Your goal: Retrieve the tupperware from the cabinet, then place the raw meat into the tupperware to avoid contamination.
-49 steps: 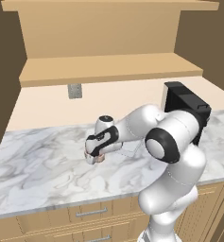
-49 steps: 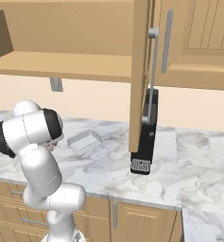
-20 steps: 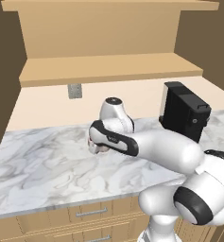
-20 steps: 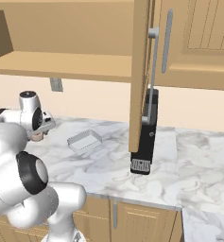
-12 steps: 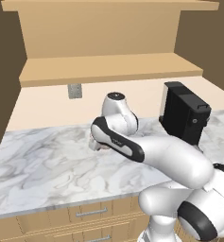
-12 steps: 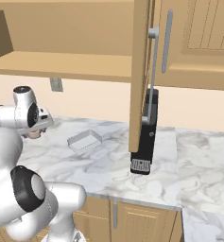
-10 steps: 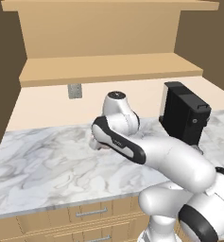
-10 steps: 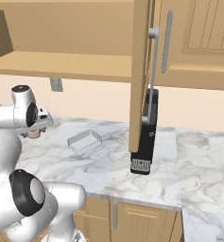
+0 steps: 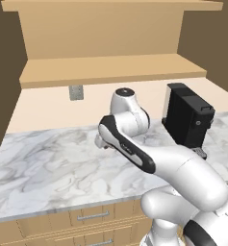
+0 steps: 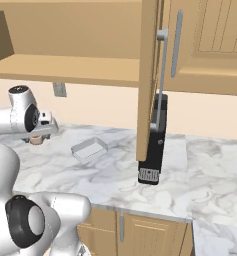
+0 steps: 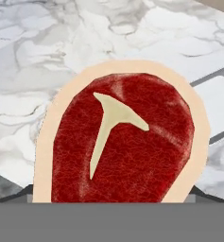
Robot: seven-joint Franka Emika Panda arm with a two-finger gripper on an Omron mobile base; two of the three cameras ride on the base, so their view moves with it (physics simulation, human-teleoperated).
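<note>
- The raw meat (image 11: 120, 144) sits close under the hand camera: a red oval steak slice with a pale T-shaped bone mark and a tan fat rim, held above the marble counter (image 11: 47, 42).
- In the right base view the meat (image 10: 36, 139) shows as a small tan piece held above the counter, directly below the robot's hand.
- The gripper (image 10: 40, 134) holds the meat with its jaws closed on the steak's sides; the dark finger tips (image 11: 16, 196) peek out on either side of the steak's lower edge.
- The tupperware (image 10: 89, 149) rests on the counter, a shallow pale translucent tray with nothing in it, near the meat and between it and the black coffee machine (image 10: 155, 145).
- A corner of the tupperware (image 11: 212, 101) also appears beside the steak in the hand view, apart from it.
- The cabinet (image 10: 155, 60) has one door swung open, its edge facing the camera, with a long grey bar handle (image 10: 162, 75).
- A grey wall outlet (image 9: 76, 92) sits on the backsplash above the counter.
</note>
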